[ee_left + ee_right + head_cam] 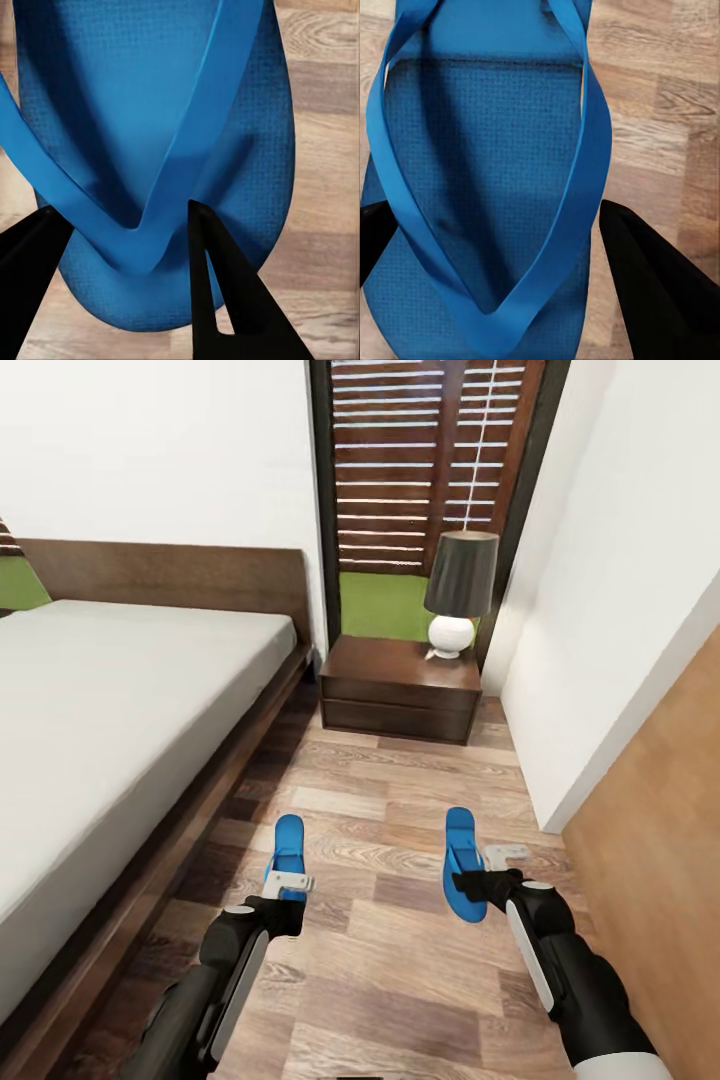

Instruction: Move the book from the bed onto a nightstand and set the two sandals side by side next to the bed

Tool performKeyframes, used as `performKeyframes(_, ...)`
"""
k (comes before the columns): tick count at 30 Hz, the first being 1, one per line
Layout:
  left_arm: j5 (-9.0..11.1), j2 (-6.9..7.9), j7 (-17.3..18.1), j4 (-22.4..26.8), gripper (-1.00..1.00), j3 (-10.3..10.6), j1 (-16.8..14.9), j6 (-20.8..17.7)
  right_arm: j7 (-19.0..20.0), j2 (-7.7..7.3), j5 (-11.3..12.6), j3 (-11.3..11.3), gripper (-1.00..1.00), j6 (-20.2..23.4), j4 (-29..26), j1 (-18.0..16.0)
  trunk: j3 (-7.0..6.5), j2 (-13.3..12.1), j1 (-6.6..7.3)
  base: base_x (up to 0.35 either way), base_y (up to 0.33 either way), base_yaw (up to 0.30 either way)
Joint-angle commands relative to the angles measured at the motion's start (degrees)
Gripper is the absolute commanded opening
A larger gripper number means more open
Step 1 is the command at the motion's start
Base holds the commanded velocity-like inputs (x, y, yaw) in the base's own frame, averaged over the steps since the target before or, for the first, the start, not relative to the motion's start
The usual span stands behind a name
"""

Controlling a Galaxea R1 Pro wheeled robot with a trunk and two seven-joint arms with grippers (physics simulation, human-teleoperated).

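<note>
Two bright blue sandals are held apart above the wood floor beside the bed (120,690). My left gripper (287,882) (124,214) holds the sandal nearer the bed (288,842) (150,90), its fingers (217,285) pressed on both sides of the strap's V. My right gripper (490,868) (493,210) holds the other sandal (460,850) (472,150) by the strap between its fingers (660,292). A dark nightstand (390,670) stands past the sandals by the headboard. The book is out of view.
A black-shaded lamp (455,590) stands on the nightstand's right side. A slatted window (430,460) rises behind it. A white wall (610,610) and a wooden panel (660,840) close in on the right, leaving a narrow floor strip.
</note>
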State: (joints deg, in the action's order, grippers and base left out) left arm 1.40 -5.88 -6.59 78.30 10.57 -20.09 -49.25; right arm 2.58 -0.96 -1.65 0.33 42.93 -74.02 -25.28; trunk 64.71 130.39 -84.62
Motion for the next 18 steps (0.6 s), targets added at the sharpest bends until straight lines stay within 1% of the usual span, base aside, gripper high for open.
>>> performKeyframes(1, 0.22, 0.03, -0.32, -0.17, -1.0, 0.05, -0.03, -0.14, 0.18, -0.06, -0.11, 0.03, -1.0, 0.09, 0.18, -0.03, 0.05, 0.02, -0.02, 0.331, -0.153, 0.014)
performKeyframes(4, 0.37, 0.01, -0.27, -1.96, -1.0, 0.0, -0.03, 0.37, 0.27, -0.04, -0.01, 0.02, -1.0, -1.57, 2.36, -0.03, 0.05, 0.02, -0.02, 0.324, -0.165, 0.007)
performKeyframes(6, 0.37, 0.03, -0.21, -4.94, -1.0, -0.06, -0.03, 2.09, 0.3, 0.0, -0.17, 0.02, -1.0, -4.44, 7.42, -0.03, 0.05, 0.02, -0.02, 0.305, -0.193, 0.002)
performKeyframes(7, 0.38, 0.15, -0.25, -10.2, -1.0, -0.19, -0.03, 7.79, 0.14, -0.06, -0.19, 0.02, -1.0, -9.07, 16.09, -0.03, 0.05, 0.02, -0.02, 0.292, -0.197, 0.001)
performKeyframes(8, 0.4, 0.37, -0.26, -14.92, -1.0, -0.25, 0.01, 12.75, -0.05, -0.13, -0.19, 0.02, -1.0, -12.17, 21.66, -0.07, 0.05, 0.02, -0.02, 0.289, -0.195, 0.0)
performKeyframes(9, 0.41, 0.44, -0.26, -16.6, -1.0, -0.28, 0.02, 14.31, -0.08, -0.17, -0.19, 0.02, -1.0, -13.08, 23.16, -0.08, 0.05, 0.02, -0.02, 0.289, -0.195, 0.0)
performKeyframes(10, 0.43, 0.59, -0.26, -21.73, -1.0, -0.37, 0.04, 18.55, -0.14, -0.3, -0.19, 0.02, -1.0, -15.44, 26.73, -0.1, 0.05, 0.02, -0.02, 0.288, -0.194, 0.0)
performKeyframes(11, 0.42, 0.64, -0.26, -26.6, -1.0, -0.46, 0.05, 22.07, -0.17, -0.39, -0.18, 0.02, -1.0, -17.28, 28.83, -0.11, 0.05, 0.02, -0.02, 0.287, -0.194, 0.0)
performKeyframes(13, 0.38, 0.62, -0.27, -31.76, -1.0, -0.51, 0.05, 25.98, -0.13, -0.42, -0.32, 0.06, -1.0, -20.13, 30.14, -0.11, 0.05, 0.02, -0.02, 0.287, -0.193, 0.0)
performKeyframes(14, 0.38, 0.62, -0.28, -32.63, -1.0, -0.52, 0.05, 26.73, -0.09, -0.43, -0.34, 0.07, -1.0, -20.89, 30.32, -0.11, 0.05, 0.02, -0.02, 0.287, -0.193, 0.0)
performKeyframes(15, 0.43, 0.58, -0.27, -34.73, -1.0, -0.46, 0.05, 28.65, 0.05, -0.44, -0.38, 0.17, -1.0, -23.73, 30.81, -0.12, 0.05, 0.02, -0.02, 0.287, -0.193, 0.0)
performKeyframes(16, 0.45, 0.57, -0.27, -35.15, -1.0, -0.44, 0.07, 28.98, 0.08, -0.46, -0.38, 0.19, -1.0, -24.3, 30.96, -0.12, 0.05, 0.02, -0.02, 0.287, -0.193, 0.0)
performKeyframes(18, 0.52, 0.61, -0.27, -37.55, -1.0, -0.43, 0.11, 30.83, 0.23, -0.51, -0.17, 0.2, -1.0, -25.91, 32.18, -0.12, 0.05, 0.02, -0.02, 0.287, -0.193, 0.0)
